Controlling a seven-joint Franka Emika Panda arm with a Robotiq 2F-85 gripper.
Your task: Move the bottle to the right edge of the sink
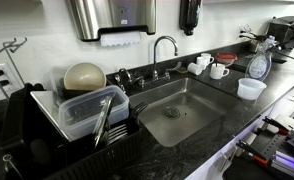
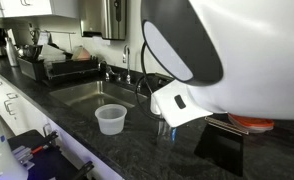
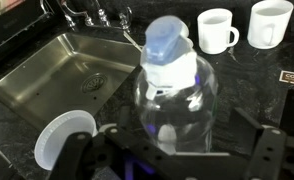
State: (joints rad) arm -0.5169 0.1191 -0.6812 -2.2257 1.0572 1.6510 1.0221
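The hand [image 3: 177, 155] shows at the lower edge of the wrist view. Its dark fingers [image 3: 272, 150] are spread wide on both sides of the bottle [image 3: 177, 95] and, as far as the blur allows to see, they do not press it. The bottle is of clear plastic, faintly blue, round, with a narrow neck. It stands upright on the black speckled table [image 3: 242, 85], beside the sink [image 3: 47, 70], a rectangular steel basin. A short translucent white tub [image 3: 65, 140] stands just beside the bottle, and two white mugs [image 3: 215, 30] stand behind it.
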